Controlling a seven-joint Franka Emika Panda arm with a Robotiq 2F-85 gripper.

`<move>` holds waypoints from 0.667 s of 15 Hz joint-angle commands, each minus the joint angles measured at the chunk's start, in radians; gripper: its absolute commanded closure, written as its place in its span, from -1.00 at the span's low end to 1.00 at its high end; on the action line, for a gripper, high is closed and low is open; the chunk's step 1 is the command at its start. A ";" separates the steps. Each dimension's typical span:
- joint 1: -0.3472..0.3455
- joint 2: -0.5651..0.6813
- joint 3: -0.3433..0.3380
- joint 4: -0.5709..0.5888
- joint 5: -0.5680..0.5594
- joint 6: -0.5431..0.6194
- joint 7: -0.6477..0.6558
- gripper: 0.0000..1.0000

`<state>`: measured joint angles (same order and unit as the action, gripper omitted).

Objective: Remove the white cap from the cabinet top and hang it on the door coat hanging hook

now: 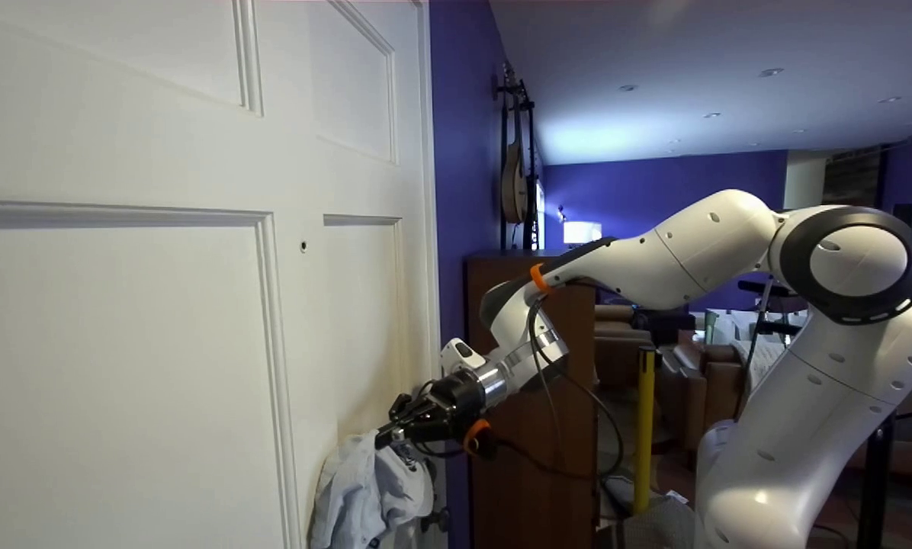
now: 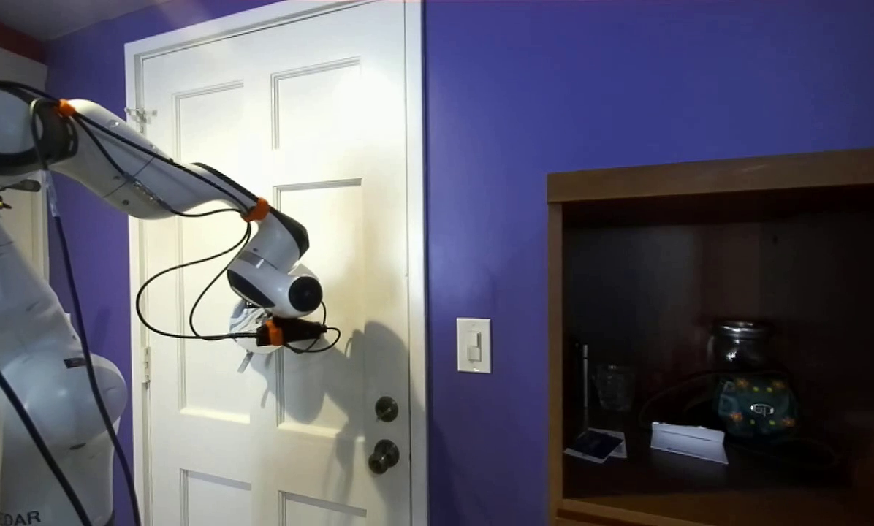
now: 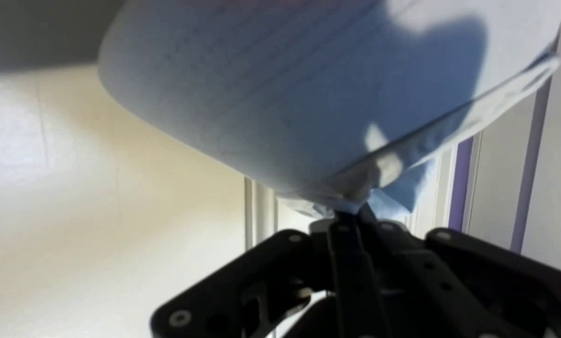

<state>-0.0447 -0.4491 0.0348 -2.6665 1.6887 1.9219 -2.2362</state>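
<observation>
The soft white cloth cap (image 1: 349, 488) hangs in the air in front of the tall white wooden-looking door (image 2: 258, 146). The black two-fingered tool (image 3: 353, 217) pinches the cap tight by its edge. I cannot tell if the cap touches the door. In the wrist view the cap is big and close, with a dark shadow on it.

In an exterior view the smooth white robot arm (image 2: 196, 191) hides most of the cap, and thin black cables (image 2: 137, 301) loop in front of the door.

The door has flat sunken panels. It has a small round dark hole (image 1: 303, 246) higher than the cap. A round dark metal knob (image 2: 384, 456) is near its edge, with a round dark lock (image 2: 386, 409) just above. At the opposite edge is a small shiny piece (image 2: 141, 115), too small to tell what it is.

Beside the door is a purple wall (image 2: 649, 80) with a white light switch (image 2: 473, 345). Next comes a brown wooden cabinet (image 2: 722, 177), open in front. Inside are a glass jar (image 2: 742, 347), a green flowery purse (image 2: 757, 405) and a folded white card (image 2: 689, 443).

Farther back, a tan wooden guitar (image 1: 514, 183) hangs up high. A thin yellow post (image 1: 644, 435) stands near brown seats (image 1: 622, 354).
</observation>
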 commanded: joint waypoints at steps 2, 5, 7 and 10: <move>0.001 0.050 0.000 -0.002 0.148 -0.037 -0.124 0.99; 0.005 0.082 0.001 0.001 0.194 -0.082 -0.150 0.99; 0.009 0.107 0.005 0.003 0.221 -0.118 -0.157 0.99; 0.011 0.138 0.014 0.008 0.228 -0.154 -0.164 0.99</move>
<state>-0.0442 -0.3455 0.0394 -2.6695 1.8716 1.8054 -2.3666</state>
